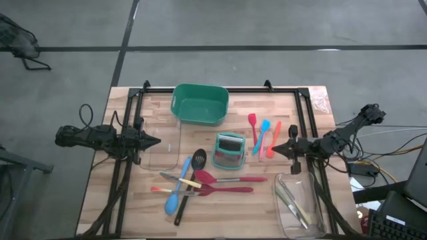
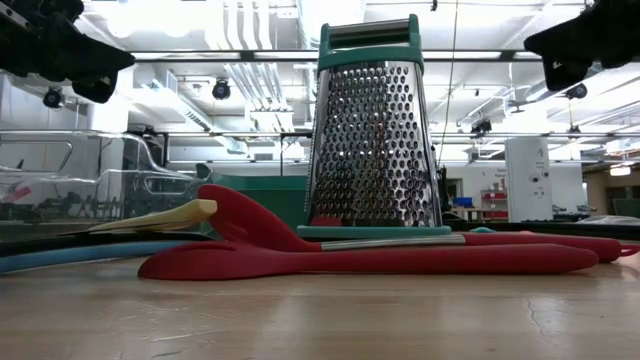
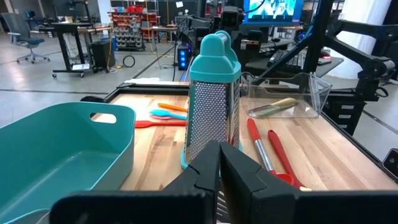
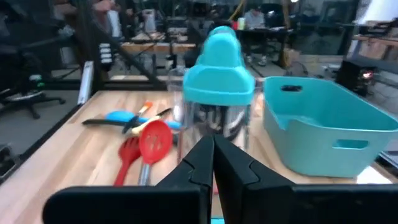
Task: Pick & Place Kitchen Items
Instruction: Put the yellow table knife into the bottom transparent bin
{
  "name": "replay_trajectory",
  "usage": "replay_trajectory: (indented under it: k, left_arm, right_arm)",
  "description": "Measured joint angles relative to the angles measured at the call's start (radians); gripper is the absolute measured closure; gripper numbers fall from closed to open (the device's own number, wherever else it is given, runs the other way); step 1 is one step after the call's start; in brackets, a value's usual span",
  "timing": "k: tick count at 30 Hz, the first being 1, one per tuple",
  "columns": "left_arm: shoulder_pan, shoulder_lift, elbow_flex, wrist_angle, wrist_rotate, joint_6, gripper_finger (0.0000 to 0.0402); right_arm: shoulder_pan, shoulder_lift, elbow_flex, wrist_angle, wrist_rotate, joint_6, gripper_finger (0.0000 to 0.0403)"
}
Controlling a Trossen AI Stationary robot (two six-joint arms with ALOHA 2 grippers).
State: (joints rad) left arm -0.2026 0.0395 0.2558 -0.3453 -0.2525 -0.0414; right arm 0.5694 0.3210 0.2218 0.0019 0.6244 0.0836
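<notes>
Kitchen items: a heap of long-handled utensils [image 1: 193,181] is seen on the table [image 1: 133,213] in the high view, at about 6 o'clock from the upright grater [image 1: 229,151].
High view, heap: two red spoons [image 1: 223,184], a blue spoon [image 1: 177,193] and a black slotted spoon [image 1: 193,175] are crossed over one another.
High view, spatulas: four small spatulas [image 1: 264,137], red, blue, pink and orange, are laid side by side at 3 o'clock from the grater.
High view, containers: a green tub [image 1: 199,103] is placed at 12 o'clock and appears empty; pale utensils [image 1: 293,203] are seen inside a clear tray [image 1: 301,207] at 4 o'clock; a second clear tray [image 1: 161,148] at 9 o'clock looks empty.
High view, claws: the left claw [image 1: 155,141] is held at 9 o'clock and the right claw [image 1: 277,148] at 3 o'clock, both pressed together and holding nothing.
Low view: the red spoons are seen lying flat in front of the grater; both arms are held high, clear of everything.
Left wrist view: the tub is near on one side, with the grater straight ahead.
Right wrist view: the grater blocks the way ahead; the heap lies beside it.
Progress: little is judged done; only the tray at 4 o'clock is filled, and the heap and spatulas remain.
Room: bare table is left along the 6 o'clock edge; the heap is crowded, and the grater could be toppled.
</notes>
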Motion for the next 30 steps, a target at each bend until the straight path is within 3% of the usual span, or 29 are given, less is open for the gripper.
replay_trajectory:
  k: [6, 13, 21, 26, 30]
  left_arm:
    - [0.0, 0.0, 0.0, 0.0, 0.0, 0.0, 0.0383]
    - [0.0, 0.001, 0.0, 0.0, 0.0, 0.109, 0.0383]
    - [0.0, 0.002, 0.0, 0.004, 0.0, 0.116, 0.0383]
    - [0.0, 0.002, 0.0, 0.041, 0.0, 0.123, 0.0383]
    - [0.0, 0.006, 0.0, 0.085, -0.039, 0.041, 0.0383]
  right_arm:
    - [0.001, -0.083, -0.022, 0.021, -0.152, -0.038, 0.0394]
    - [0.0, -0.209, -0.1, 0.001, -0.161, -0.007, 0.0394]
    - [0.0, -0.319, -0.162, 0.015, -0.11, 0.007, 0.0394]
    - [-0.001, -0.309, -0.175, 0.02, -0.048, -0.012, 0.0394]
    - [-0.001, -0.292, -0.176, 0.005, -0.048, -0.009, 0.0394]
